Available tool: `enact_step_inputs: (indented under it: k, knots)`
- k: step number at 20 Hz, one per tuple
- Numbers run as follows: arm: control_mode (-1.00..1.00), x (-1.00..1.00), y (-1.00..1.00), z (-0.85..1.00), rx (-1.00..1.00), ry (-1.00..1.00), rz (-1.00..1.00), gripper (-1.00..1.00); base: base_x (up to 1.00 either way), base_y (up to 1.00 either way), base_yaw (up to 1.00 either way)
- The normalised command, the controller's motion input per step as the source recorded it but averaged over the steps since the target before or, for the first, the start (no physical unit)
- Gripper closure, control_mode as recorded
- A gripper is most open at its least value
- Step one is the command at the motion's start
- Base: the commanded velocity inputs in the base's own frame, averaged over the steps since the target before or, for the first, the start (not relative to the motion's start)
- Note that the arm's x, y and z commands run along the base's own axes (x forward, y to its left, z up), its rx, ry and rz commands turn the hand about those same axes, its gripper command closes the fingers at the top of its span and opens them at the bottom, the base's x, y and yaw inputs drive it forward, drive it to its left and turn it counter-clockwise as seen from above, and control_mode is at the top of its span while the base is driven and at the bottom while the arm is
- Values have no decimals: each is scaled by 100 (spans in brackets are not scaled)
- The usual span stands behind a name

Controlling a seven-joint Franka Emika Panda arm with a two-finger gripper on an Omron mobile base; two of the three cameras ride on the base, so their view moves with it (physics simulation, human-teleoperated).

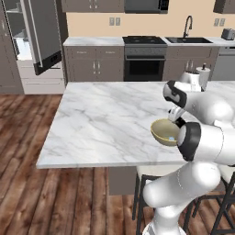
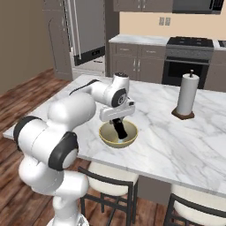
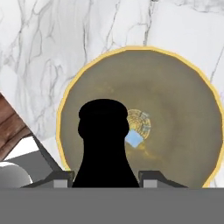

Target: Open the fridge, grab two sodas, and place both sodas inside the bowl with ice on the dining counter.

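A black soda [image 2: 119,129] is held upright, its base inside the olive bowl [image 2: 106,134], which sits near the front edge of the marble bench [image 1: 101,124]. The fridge [image 1: 41,36] door stands open.

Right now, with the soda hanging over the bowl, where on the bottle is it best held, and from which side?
Probably near its narrower upper part, coming in from the top end, as the jaws stand now. The soda bottle tapers to a narrow neck that points up, towards the gripper. The broad, straighter body gives the two jaws opposite sides to clamp, while the neck would likely slip.
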Motion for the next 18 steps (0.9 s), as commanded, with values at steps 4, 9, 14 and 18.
enact_step_inputs:
  k: [4,9,14,18]
  knots:
    - [-100,27,0,-31,0,5,2,100,0,0,0]
    - [-100,32,0,-26,0,5,1,100,0,0,0]
    - [-100,22,0,-27,0,3,2,100,0,0,0]
    - [-100,16,0,-30,0,1,2,100,0,0,0]
